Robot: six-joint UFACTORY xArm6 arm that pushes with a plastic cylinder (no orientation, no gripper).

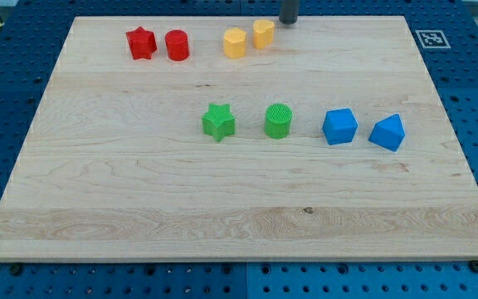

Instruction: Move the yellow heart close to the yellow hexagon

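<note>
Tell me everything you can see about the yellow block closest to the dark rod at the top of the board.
The yellow heart is a small, matte, plastic-looking block standing on its flat base near the top edge of the wooden board. The yellow hexagon sits just to its left in the view, very close; whether they touch is unclear. My tip is just up and to its right, apart from it.
</note>
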